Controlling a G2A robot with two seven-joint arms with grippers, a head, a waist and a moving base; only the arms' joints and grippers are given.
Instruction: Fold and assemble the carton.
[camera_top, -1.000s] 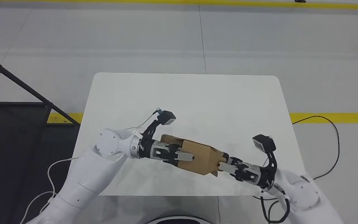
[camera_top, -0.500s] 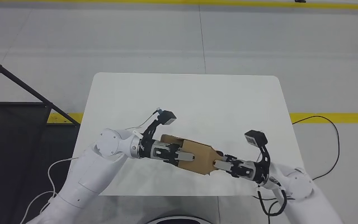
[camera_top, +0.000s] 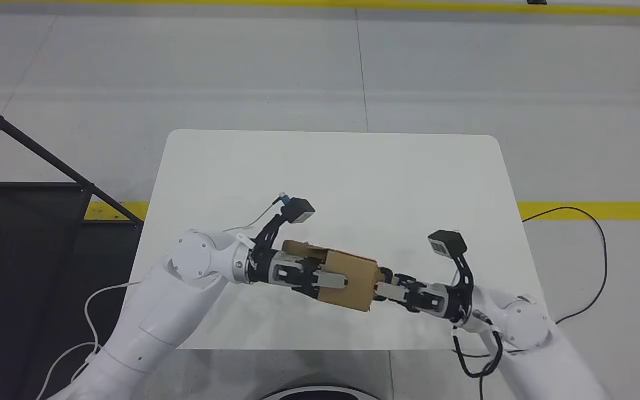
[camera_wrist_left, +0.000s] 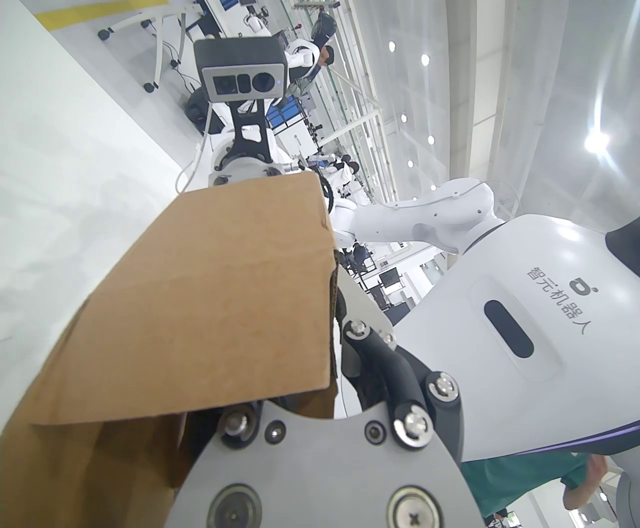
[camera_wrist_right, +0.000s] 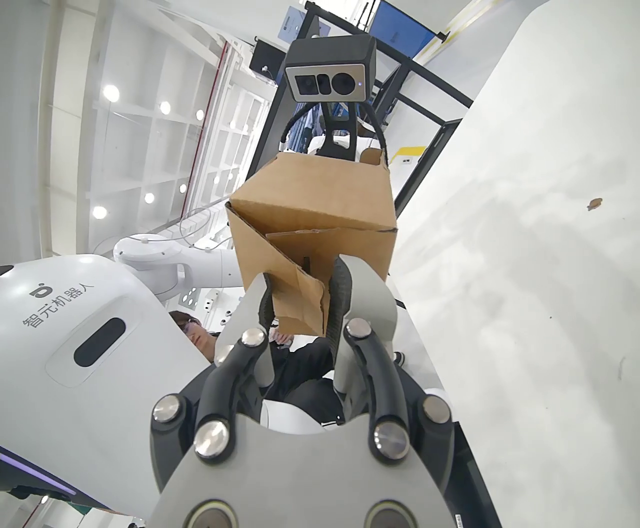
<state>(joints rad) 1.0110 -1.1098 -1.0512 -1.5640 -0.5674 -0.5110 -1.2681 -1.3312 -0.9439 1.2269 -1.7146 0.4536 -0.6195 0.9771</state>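
Note:
A brown carton (camera_top: 345, 277) is held well above the near part of the white table (camera_top: 400, 180), lying roughly level. My left gripper (camera_top: 308, 279) is at its left end, shut on a carton wall (camera_wrist_left: 210, 300); one finger (camera_wrist_left: 365, 312) lies along the outside and the other is hidden by cardboard. My right gripper (camera_top: 384, 291) meets the right end. There its fingers stand open on either side of a folded end flap (camera_wrist_right: 300, 300), with the right gripper (camera_wrist_right: 303, 272) pressed close to the carton's end face (camera_wrist_right: 320, 210).
The carton hangs close to the table's near edge (camera_top: 330, 348). The far half of the table is bare. A small brown scrap (camera_wrist_right: 594, 203) lies on the tabletop. A black frame and dark mat (camera_top: 40, 250) stand left of the table.
My right arm has moved left toward the carton, bringing its gripper up against the right end. The end flap has folded inward and the carton looks shorter. The left arm has barely moved.

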